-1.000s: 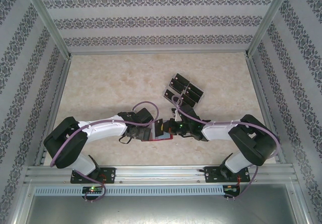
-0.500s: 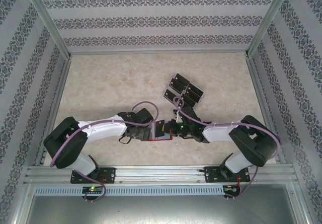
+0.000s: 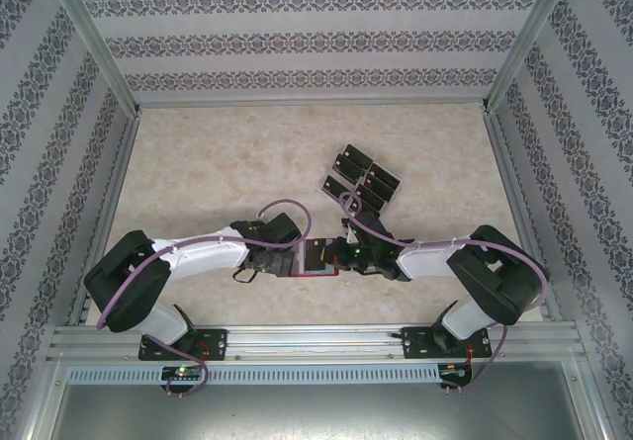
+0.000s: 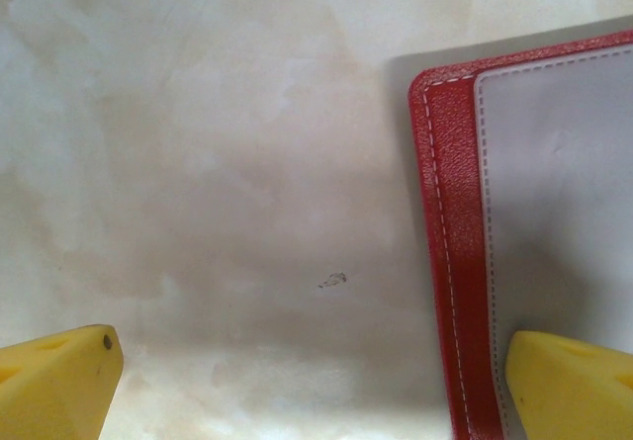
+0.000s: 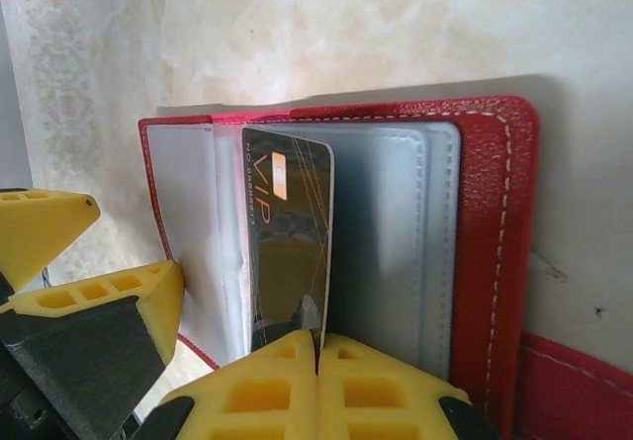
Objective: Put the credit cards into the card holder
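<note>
While the right gripper (image 5: pixel 318 366) is clenched on one black credit card (image 5: pixel 287 242) marked VIP, the card holder (image 5: pixel 485 213) lies unfolded on the table (image 3: pixel 218 173) directly in front of it. The held card lies lengthwise over the grey-blue inner pockets, its near end pinched between the two yellow fingers; whether its far end sits inside a slot cannot be determined. The left gripper (image 4: pixel 312 391) is released, jaws spread wide: one fingertip (image 4: pixel 569 386) is over the grey lining at the red stitched border, the other over bare table. In the top view the holder sits between both grippers near the arm bases. The other credit cards (image 3: pixel 364 178) lie clustered farther back, apart from the holder
</note>
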Controlling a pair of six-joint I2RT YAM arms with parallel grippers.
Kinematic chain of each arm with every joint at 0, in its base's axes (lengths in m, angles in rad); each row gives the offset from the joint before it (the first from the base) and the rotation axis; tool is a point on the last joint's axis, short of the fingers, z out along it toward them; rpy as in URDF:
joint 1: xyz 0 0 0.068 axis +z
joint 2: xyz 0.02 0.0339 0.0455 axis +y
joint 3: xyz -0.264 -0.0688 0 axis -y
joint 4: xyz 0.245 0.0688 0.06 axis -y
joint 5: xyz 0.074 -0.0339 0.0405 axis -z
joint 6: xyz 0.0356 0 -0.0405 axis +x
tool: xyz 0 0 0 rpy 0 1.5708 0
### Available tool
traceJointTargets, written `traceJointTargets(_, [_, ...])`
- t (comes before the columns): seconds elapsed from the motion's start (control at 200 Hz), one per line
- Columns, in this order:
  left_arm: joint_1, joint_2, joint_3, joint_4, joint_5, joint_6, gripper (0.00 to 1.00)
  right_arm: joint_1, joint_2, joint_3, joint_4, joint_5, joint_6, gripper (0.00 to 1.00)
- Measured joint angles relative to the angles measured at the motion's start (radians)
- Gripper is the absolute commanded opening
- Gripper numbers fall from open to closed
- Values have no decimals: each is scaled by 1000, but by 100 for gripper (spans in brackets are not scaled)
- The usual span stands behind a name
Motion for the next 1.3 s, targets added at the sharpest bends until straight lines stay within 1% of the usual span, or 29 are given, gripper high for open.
traceJointTargets(0.545, [0, 0, 0, 1, 0, -1, 100, 0, 47, 40, 1, -47, -2, 0])
traceJointTargets(1.299, [0, -11, -16, 15, 1, -8, 100, 0, 23, 27, -21, -52, -27, 0])
